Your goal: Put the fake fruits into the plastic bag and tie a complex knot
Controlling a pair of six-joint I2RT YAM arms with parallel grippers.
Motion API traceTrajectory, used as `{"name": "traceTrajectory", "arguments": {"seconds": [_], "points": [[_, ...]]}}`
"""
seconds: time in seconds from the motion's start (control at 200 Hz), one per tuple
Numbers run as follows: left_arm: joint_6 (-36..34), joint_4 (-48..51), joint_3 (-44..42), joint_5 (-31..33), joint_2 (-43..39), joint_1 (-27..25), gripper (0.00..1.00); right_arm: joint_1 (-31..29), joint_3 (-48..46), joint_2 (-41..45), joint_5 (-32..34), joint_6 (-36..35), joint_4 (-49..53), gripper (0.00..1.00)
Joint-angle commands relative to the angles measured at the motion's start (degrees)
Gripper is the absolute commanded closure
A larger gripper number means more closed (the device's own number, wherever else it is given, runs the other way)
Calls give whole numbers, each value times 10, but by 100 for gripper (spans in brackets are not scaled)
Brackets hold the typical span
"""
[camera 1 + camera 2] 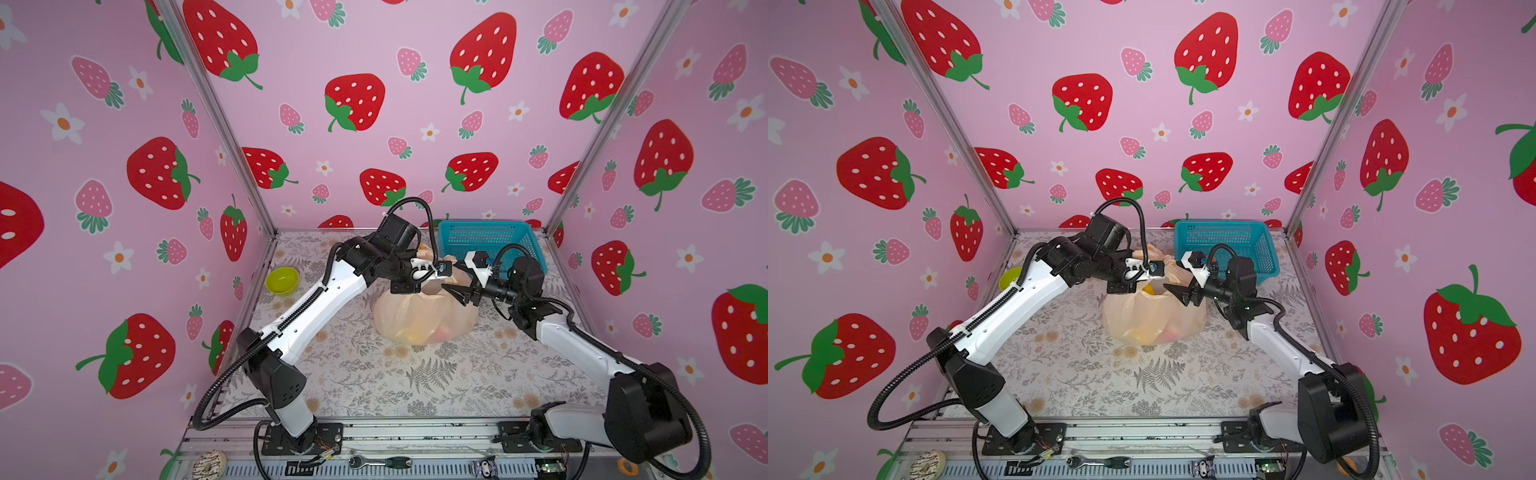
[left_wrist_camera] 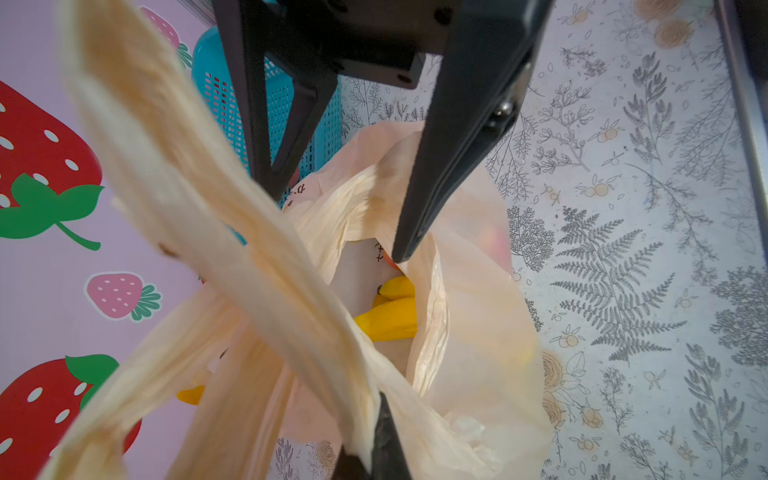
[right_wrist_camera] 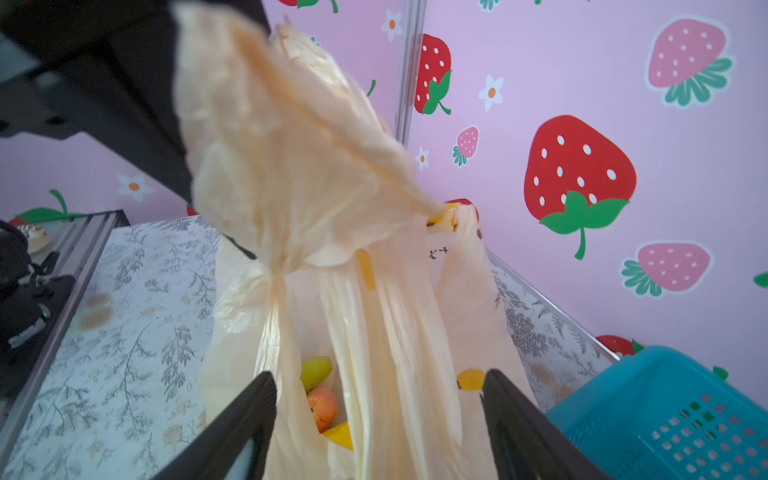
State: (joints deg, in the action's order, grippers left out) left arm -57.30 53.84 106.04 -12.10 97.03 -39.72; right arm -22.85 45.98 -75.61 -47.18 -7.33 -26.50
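Plastic bag (image 1: 424, 320) rests on the bench (image 1: 374, 374) toward the rear edge, right of centre, just in front of the blue basket (image 1: 486, 241) that occupies the rear right corner. Its mouth faces up.

Contents visible through the mouth:
- yellow bananas (image 2: 390, 316)
- a yellow-green fruit (image 3: 316, 370)
- a red-orange round fruit (image 3: 324, 407)

Both handles are raised above the mouth. In the left wrist view the handle strip (image 2: 208, 208) crosses over the second strip (image 2: 137, 386). Whether the two are tied cannot be determined.

Left pincer (image 2: 374, 432): narrow, clamped on the handle strip, which runs away from its tips. In both top views it sits over the left side of the bag's top.

Right pincer (image 1: 452, 293): wide, holding nothing. In the right wrist view its fingers (image 3: 249, 415) stand well apart, with the upper part of the bag between them. In both top views it sits at the bag's upper right side, tips pointing toward the left pincer.

A lime-green bowl (image 1: 282, 280) stands near the left edge of the bench, well apart from the bag.
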Motion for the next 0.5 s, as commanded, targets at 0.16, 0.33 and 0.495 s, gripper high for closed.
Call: {"name": "traceTrajectory", "arguments": {"seconds": [0.16,0.33,0.495], "points": [[-26,3,-7,-14,-8,6,100,0,62,-53,-100,-37,-37,15],[-32,5,-9,-19,-4,9,100,-6,78,-78,-128,-25,-58,14],[-40,6,-13,-20,1,10,100,-11,101,-107,-148,-20,-63,14]]}}
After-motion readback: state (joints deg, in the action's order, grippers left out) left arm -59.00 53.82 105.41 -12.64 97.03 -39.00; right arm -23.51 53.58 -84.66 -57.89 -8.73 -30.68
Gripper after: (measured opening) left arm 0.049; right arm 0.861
